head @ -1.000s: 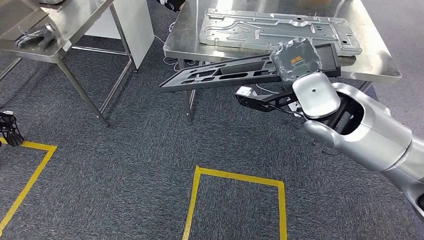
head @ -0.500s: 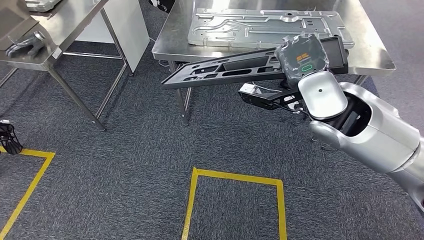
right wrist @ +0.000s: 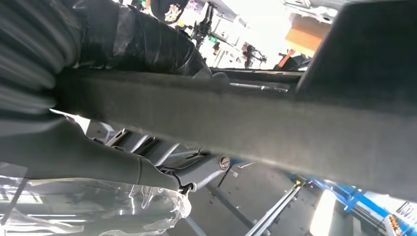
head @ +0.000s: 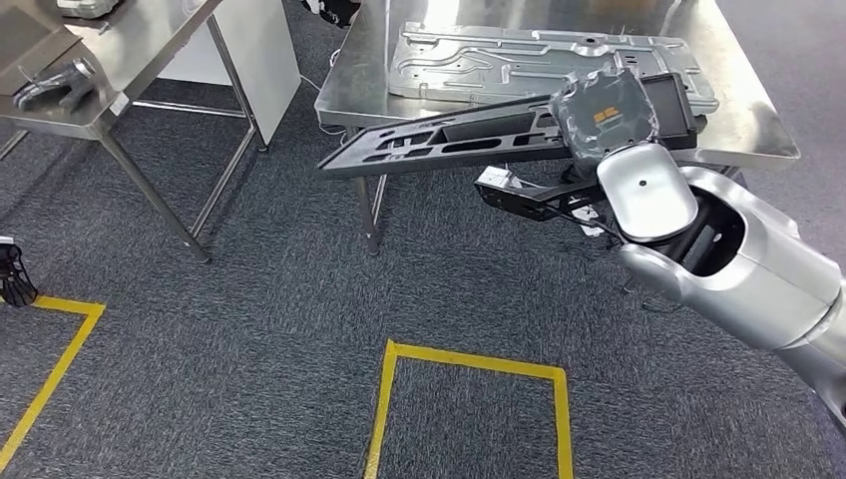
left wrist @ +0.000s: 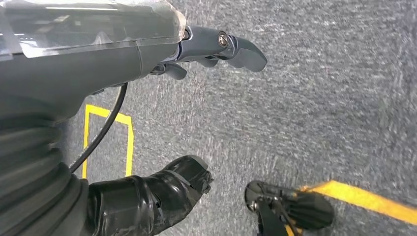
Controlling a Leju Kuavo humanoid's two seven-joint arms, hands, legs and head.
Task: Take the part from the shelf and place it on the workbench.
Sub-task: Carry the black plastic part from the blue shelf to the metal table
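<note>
Part (head: 469, 140), a long flat black panel with cut-out slots, sits in the right hand (head: 609, 115), which grips it near one end, fingers closed around its edge; from that hand the panel stretches out sideways and slightly downward, its free end hanging in the air past the corner of the desk (head: 758, 125). The held end lies over the front edge of the desk, whether touching the surface or just above it I cannot tell. In the right wrist view the same panel (right wrist: 246, 123) crosses as a broad dark bar pressed against the hand (right wrist: 123, 147), with the thumb on one side and the darker fingers on the other. Just beyond the right hand, farther onto the desk, lies a large stamped metal plate (head: 549, 60), flat on the steel top. Below the hand a small black piece with a white tag (head: 519, 192) belongs to the robot's own right arm. A second steel desk (head: 110, 70) stands well apart on the far side of the panel's free end. The left hand (left wrist: 216, 46) hangs over grey carpet (head: 249, 329), fingers loosely extended with nothing in them, above yellow floor tape (left wrist: 366, 199).
</note>
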